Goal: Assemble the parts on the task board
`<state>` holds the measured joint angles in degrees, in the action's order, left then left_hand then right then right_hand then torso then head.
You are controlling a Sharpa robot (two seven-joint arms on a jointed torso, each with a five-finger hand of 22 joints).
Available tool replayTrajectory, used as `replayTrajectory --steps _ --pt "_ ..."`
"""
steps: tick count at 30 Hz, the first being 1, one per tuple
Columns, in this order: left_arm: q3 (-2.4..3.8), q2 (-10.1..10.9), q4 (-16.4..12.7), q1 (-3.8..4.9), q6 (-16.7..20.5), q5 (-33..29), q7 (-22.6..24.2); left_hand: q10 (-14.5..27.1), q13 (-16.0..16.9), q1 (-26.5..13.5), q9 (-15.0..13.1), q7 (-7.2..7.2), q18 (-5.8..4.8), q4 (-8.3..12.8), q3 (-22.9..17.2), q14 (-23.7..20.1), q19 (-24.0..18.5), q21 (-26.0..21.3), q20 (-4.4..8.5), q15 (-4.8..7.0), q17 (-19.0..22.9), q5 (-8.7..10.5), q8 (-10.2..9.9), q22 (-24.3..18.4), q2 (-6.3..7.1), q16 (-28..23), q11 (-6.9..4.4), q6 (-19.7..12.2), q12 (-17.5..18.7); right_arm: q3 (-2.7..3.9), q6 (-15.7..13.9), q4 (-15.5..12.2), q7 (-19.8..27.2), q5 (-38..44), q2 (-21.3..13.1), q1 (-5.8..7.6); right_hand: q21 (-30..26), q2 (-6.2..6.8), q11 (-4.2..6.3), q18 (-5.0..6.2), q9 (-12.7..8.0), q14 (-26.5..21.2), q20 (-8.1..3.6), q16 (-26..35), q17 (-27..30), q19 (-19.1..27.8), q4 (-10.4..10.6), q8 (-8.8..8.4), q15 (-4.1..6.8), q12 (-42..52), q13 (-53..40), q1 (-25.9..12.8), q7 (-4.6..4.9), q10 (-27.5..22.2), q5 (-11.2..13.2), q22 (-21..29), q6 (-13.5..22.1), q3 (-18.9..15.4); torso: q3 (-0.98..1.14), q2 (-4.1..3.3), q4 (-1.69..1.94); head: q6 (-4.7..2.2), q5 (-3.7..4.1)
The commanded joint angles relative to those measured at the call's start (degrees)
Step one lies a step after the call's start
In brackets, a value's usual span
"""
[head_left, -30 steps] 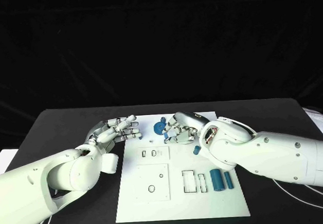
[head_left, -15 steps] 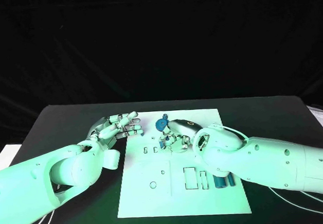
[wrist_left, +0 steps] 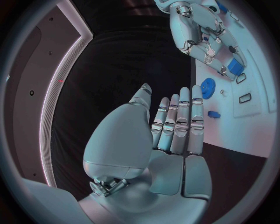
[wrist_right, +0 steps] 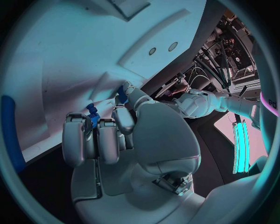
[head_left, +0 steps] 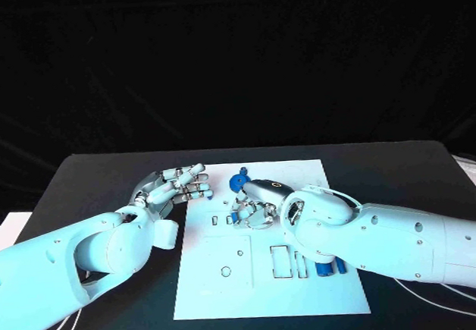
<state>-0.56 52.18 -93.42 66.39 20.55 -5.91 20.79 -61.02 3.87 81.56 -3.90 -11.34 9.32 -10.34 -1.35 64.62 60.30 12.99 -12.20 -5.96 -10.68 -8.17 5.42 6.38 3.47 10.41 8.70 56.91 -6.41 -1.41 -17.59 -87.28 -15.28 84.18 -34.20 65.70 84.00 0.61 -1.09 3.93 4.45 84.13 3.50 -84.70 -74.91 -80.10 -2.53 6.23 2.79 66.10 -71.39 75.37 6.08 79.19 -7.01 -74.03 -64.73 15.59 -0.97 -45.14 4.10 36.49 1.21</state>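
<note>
We see a white task board (head_left: 219, 288) lying flat in the lower middle of the head view, on a black table (head_left: 86, 191). Our right hand (head_left: 258, 205) hovers over the board's upper middle, its fingers curled in close together around a small blue part (wrist_right: 92, 115); in the right wrist view that part sits pinched between the fingertips (wrist_right: 76, 122), just above the white surface. Just above this hand in the head view, near the board's top edge, stands a round blue part (head_left: 237, 183) shaped like a toothed wheel; the left wrist view shows the same wheel (wrist_left: 207, 87) on the board with a smaller blue piece (wrist_left: 213, 114) lying close beside it. To the lower right of the right hand in the head view, two blue cylinders (head_left: 332, 266) lie side by side on the board, partly hidden by our right arm, next to dark rectangular cutouts (head_left: 279, 261). Our left hand (head_left: 176, 186) floats at the board's upper left edge, over the black table. Its fingers (wrist_left: 178, 123) are stretched out straight, held side by side with the thumb set apart, and they hold nothing. The two hands are near each other but apart.
</note>
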Motion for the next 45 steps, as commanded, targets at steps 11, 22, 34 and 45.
replayTrajectory --steps 11,22,34,45 --pt "0.04 0.0 -0.2 0.06 -0.8 0.4 0.4 0.3 0.0 0.1 0.0 -0.01 1.05 0.4 0.0 -0.1 0.2 -0.2 -0.03 -0.18 -0.1 -0.35 -0.3 -0.1 -0.34 -0.3 0.03 -0.2 0.2 -0.23 3.0 -0.6 -1.8 3.1 -0.6 -0.36 -0.6 0.57 0.09 -0.23 0.7 3.8 0.07 0.6 -5.2 0.8 0.1 0.44 0.07 -0.7 0.2 -0.9 -0.30 -0.5 -0.5 0.7 -0.2 0.1 0.05 -0.02 -0.01 0.31 -0.23" --pt "0.04 -0.1 -0.1 0.06 -0.9 0.4 0.3 0.3 0.0 0.1 0.0 -0.01 1.05 0.4 0.0 -0.1 0.2 -0.2 -0.03 -0.18 -0.1 -0.35 -0.3 -0.1 -0.34 -0.3 0.03 -0.2 0.2 -0.24 1.5 -1.0 -3.6 4.3 -0.7 -0.44 -0.8 0.96 -0.04 -0.18 0.6 3.8 0.13 0.8 -4.9 0.9 0.2 0.28 -0.02 -1.0 0.4 -1.6 -0.16 -0.7 -1.1 1.0 0.0 0.2 0.02 -0.02 -0.05 0.32 -0.14" --pt "0.04 -0.2 -0.2 0.06 -1.0 0.4 0.2 0.3 0.0 0.1 0.0 -0.01 1.05 0.4 0.0 -0.1 0.2 -0.2 -0.03 -0.18 -0.1 -0.35 -0.3 -0.1 -0.34 -0.3 0.03 -0.2 0.2 -0.24 1.4 -0.9 -4.4 4.8 -0.2 -0.46 -1.1 1.69 -0.16 -0.03 0.6 3.7 0.22 1.2 -4.4 1.4 0.7 0.04 -0.12 -1.5 0.7 -2.7 -0.02 -1.0 -1.5 1.6 0.3 0.0 -0.03 0.02 0.05 0.39 0.26" --pt "0.04 -0.1 -0.3 0.06 -1.2 0.4 0.1 0.4 0.0 0.0 0.0 -0.04 1.05 0.5 0.0 -0.1 0.2 -0.3 -0.04 -0.20 -0.1 -0.33 -0.4 -0.1 -0.38 -0.3 0.06 -0.2 0.3 -0.24 0.8 -1.0 -4.6 5.0 0.0 -0.48 -2.0 3.00 -0.88 0.32 0.0 3.3 0.61 2.3 -2.9 2.4 0.9 -1.44 -0.65 -5.3 3.4 -3.6 0.92 -3.2 -1.8 3.4 2.8 0.1 -0.01 0.00 0.00 0.37 0.51"
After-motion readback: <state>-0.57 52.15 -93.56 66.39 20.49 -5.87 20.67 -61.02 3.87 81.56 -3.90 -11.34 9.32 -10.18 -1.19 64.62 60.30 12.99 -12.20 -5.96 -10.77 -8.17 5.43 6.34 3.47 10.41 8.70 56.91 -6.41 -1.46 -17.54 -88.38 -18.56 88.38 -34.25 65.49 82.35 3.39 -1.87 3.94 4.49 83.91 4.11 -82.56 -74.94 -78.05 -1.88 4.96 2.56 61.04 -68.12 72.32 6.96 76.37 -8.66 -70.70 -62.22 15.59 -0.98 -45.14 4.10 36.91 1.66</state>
